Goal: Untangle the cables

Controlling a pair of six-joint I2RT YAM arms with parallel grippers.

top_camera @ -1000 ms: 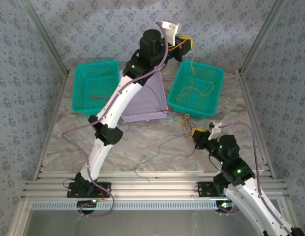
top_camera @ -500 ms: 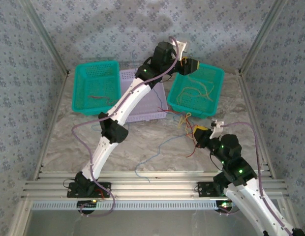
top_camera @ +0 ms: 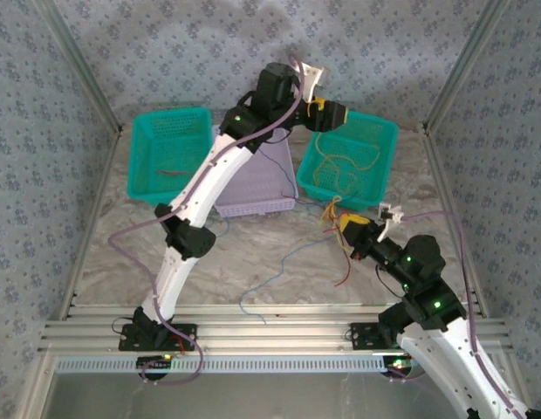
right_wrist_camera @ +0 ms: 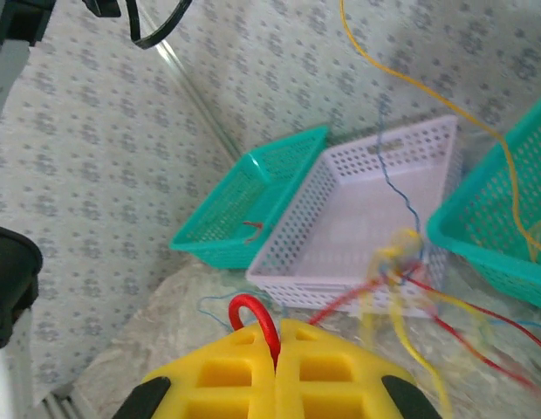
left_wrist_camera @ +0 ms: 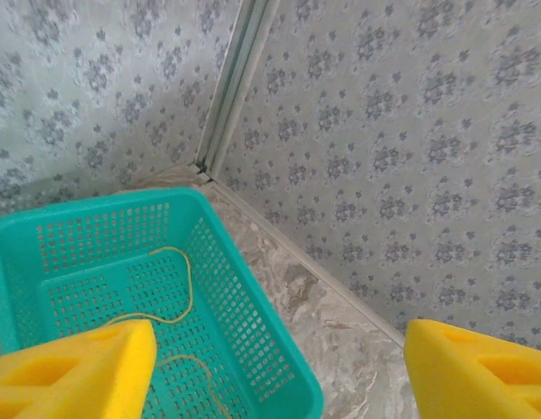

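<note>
Yellow cables (top_camera: 340, 170) lie sorted in the teal basket (top_camera: 391, 148) at the far right corner of the table (top_camera: 253, 253) under the wide, empty left gripper (top_camera: 333, 113), while the right gripper (right_wrist_camera: 275, 342), clamped on a red cable (right_wrist_camera: 250, 307), holds the unsorted knot (top_camera: 328, 212) just before that basket, so roughly half appears left.

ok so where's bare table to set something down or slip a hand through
Bare table lies in front of the left teal basket, left of the left arm, and between that arm and the blue wire. Crowded: the cable tangle between lavender basket and right teal basket, at the right pincer.
</note>
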